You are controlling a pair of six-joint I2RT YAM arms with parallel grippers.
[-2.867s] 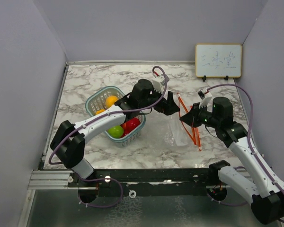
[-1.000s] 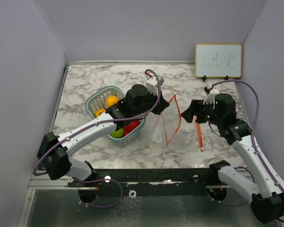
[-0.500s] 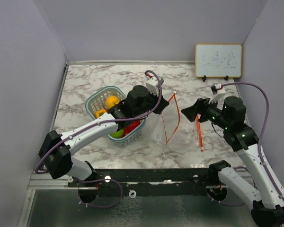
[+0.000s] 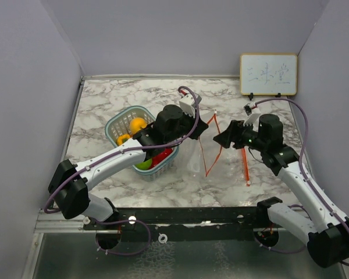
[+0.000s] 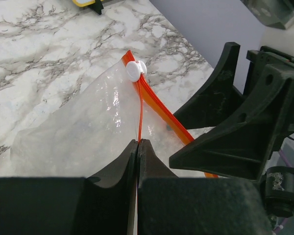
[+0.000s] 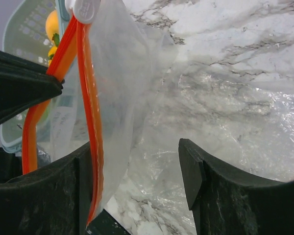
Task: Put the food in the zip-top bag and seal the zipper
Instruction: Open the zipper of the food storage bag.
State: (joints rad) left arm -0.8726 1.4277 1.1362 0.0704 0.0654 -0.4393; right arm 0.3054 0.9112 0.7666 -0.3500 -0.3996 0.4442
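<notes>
The left gripper is pinched tight on one strip of the zipper, holding the mouth of the zip-top bag raised above mid-table. The right gripper faces it with jaws spread wide, an orange strip running just beside one finger. The food sits in a teal basket nearer the left edge, outside the bag.
</notes>
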